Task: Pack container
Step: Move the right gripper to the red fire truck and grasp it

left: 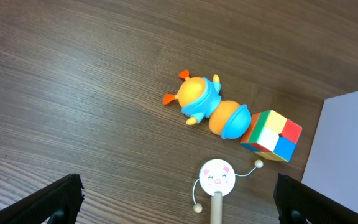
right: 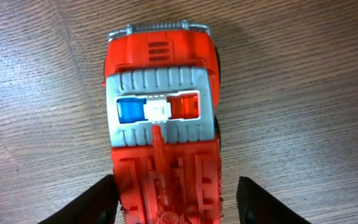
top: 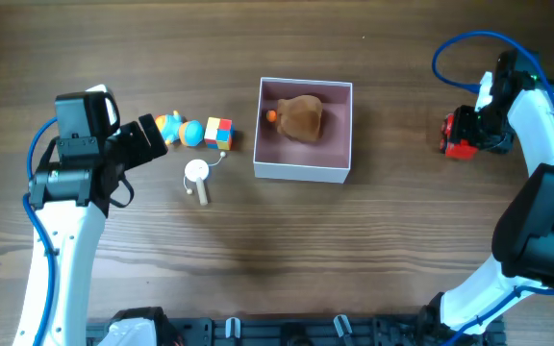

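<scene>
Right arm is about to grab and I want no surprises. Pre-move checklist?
1. Grip ready: ok; right gripper is open, with its fingers either side of the fire truck.
2. Truck upright: ok.
3. Grip height: cannot tell.
4. Room in the box: ok; there is bare pink floor beside the brown plush.
5. Path clear: ok; left gripper is open, on the box's other side by the rattle.

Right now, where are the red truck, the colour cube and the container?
red truck [right: 159, 109]: right wrist view, roof lights.
colour cube [left: 272, 127]: left wrist view, top face.
container [top: 301, 173]: overhead view, near white wall.
</scene>
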`<state>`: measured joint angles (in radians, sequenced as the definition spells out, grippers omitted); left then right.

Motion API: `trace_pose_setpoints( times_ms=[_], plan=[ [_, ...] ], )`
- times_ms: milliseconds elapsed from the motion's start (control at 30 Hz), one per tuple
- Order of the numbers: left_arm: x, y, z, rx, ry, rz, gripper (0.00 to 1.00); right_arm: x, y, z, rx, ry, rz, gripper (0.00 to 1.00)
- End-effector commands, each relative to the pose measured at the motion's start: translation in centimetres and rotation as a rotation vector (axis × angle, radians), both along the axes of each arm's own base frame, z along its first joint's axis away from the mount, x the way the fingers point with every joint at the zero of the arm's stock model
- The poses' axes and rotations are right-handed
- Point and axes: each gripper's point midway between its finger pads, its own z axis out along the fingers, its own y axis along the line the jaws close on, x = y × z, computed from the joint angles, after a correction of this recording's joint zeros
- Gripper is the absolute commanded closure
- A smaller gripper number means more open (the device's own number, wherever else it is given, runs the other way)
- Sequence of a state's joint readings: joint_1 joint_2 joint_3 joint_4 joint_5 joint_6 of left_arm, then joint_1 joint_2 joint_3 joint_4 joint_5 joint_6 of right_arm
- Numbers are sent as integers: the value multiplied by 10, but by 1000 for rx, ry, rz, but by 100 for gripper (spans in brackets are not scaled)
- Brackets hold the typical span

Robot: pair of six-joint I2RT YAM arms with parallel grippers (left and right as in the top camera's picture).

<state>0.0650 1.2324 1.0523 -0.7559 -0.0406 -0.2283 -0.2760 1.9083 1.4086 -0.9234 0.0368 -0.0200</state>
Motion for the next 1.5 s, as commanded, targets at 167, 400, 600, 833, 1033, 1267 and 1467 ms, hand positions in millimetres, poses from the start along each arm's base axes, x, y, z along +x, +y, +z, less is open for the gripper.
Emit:
trace_pose_setpoints(
  times_ms=[167, 400, 600, 833, 1033, 1267, 1467],
  plan=[
    [4, 4, 6, 23, -14, -2, 0, -3, 4, -10, 19, 20, -34, 36],
    [4, 4, 6, 23, -14, -2, 0, -2, 4, -10, 24, 15, -43, 41],
    [4, 4, 6, 23, -14, -2, 0, -3, 4, -21, 31, 41, -43, 38],
    [4, 4, 6, 23, -14, -2, 0, -10, 6, -43, 47, 109, -46, 44],
    [4, 4, 6, 23, -14, -2, 0, -10, 6, -41, 44, 105, -54, 46],
    [4, 4, 6, 23, -14, -2, 0, 2, 2, -20, 32, 50, -67, 38],
    [4, 4, 6, 23, -14, -2, 0, 11, 0, 9, 10, -35, -63, 33]
  ],
)
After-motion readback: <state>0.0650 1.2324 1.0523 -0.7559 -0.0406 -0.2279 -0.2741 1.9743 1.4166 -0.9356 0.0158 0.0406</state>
